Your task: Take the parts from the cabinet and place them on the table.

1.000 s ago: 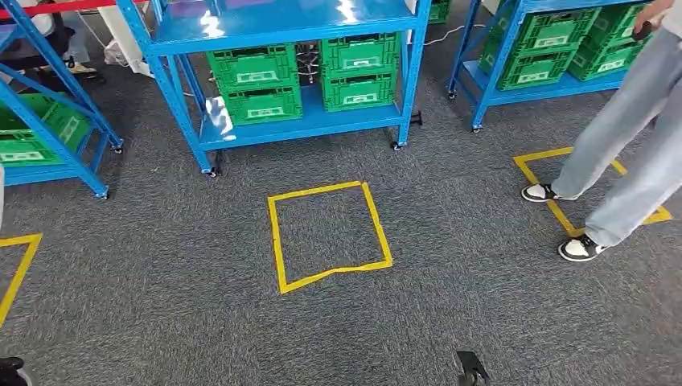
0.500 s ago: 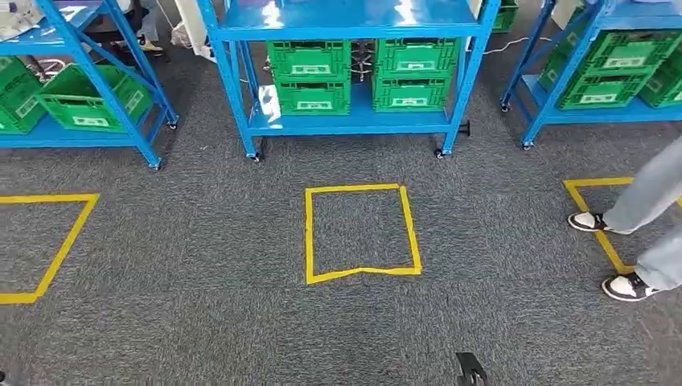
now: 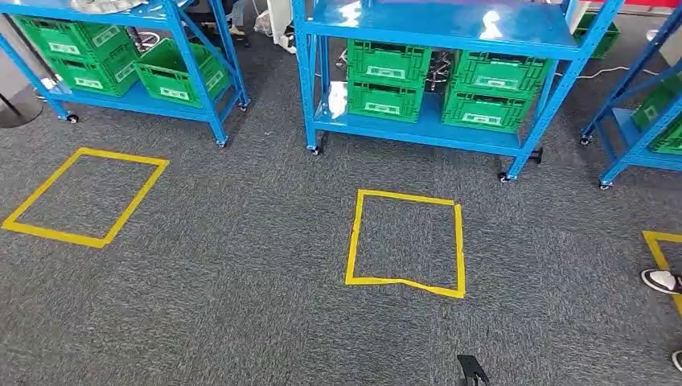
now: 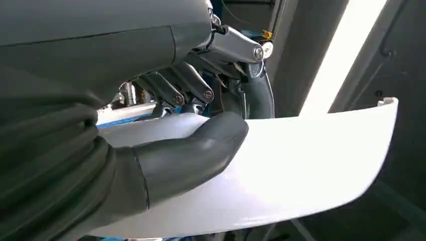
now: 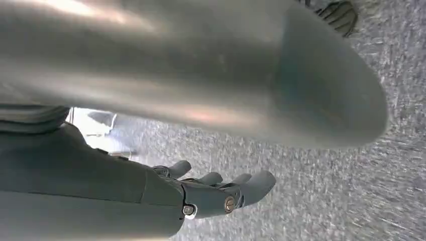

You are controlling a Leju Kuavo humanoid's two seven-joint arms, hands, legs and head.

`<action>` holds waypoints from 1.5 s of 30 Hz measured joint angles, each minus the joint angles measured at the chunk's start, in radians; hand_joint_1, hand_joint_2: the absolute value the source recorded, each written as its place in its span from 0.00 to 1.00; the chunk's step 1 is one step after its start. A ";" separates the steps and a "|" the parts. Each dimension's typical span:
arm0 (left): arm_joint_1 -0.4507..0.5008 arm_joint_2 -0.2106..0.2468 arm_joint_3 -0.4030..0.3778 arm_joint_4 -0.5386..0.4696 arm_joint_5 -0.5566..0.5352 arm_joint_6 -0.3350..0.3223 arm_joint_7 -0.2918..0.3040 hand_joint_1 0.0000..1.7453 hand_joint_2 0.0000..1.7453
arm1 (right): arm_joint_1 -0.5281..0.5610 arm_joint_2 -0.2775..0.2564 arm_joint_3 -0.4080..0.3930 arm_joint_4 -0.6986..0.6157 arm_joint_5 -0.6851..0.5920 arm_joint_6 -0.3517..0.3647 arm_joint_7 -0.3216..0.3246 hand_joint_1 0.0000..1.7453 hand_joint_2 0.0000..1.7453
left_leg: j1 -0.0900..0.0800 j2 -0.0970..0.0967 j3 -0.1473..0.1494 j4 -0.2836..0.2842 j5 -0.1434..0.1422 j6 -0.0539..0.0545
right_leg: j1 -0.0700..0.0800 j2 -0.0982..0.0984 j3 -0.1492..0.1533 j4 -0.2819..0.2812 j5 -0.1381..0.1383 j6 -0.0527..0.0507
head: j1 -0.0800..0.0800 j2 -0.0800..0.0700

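Note:
In the left wrist view my left hand [image 4: 186, 155] holds a white, smooth, curved part [image 4: 311, 165], with the thumb pressed on its near face and the darker fingers behind it. My right hand [image 5: 216, 193] hangs over the grey carpet with its fingers stretched out and nothing in them. Ahead in the head view stands a blue shelf cabinet [image 3: 434, 133] with green crates [image 3: 386, 80] on its lower shelf.
A yellow tape square [image 3: 406, 241] marks the carpet before the middle cabinet, and another square [image 3: 84, 195] lies at the left. A second blue rack [image 3: 137, 100] with green crates stands at the far left, a third at the right edge. A person's shoe [image 3: 663, 281] shows at the right.
The whole head view has swung to the left: cabinet and tape square have slid right, a left square has come in, and the person has nearly left the picture.

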 joint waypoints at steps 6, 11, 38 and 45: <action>0.014 -0.001 0.003 -0.008 -0.006 0.000 0.000 1.00 1.00 | -0.002 0.000 0.000 0.000 0.003 0.000 -0.001 0.00 0.00 | 0.001 -0.021 -0.008 -0.006 0.005 -0.015 | 0.000 -0.021 0.004 -0.008 0.005 -0.016 | 0.000 0.000; -0.001 0.005 0.002 -0.005 0.011 0.000 0.001 1.00 1.00 | 0.002 0.002 0.000 0.000 0.008 0.001 -0.001 0.00 0.00 | 0.009 0.131 -0.141 0.284 -0.120 -0.043 | 0.000 -0.123 0.009 -0.016 0.003 -0.035 | -0.008 0.000; 0.020 -0.005 0.026 -0.021 -0.044 0.000 0.000 1.00 1.00 | -0.004 0.003 0.000 0.000 0.019 0.003 0.006 0.00 0.00 | 0.000 0.119 -0.069 0.135 -0.081 -0.036 | 0.001 -0.074 0.009 -0.008 0.002 -0.044 | -0.010 0.000; 0.027 -0.006 0.026 -0.019 -0.044 0.000 0.000 1.00 1.00 | -0.004 0.006 0.000 0.000 0.014 0.003 0.013 0.00 0.00 | -0.008 0.195 0.003 0.033 -0.009 -0.016 | 0.011 -0.168 0.017 -0.008 -0.006 -0.043 | -0.010 0.000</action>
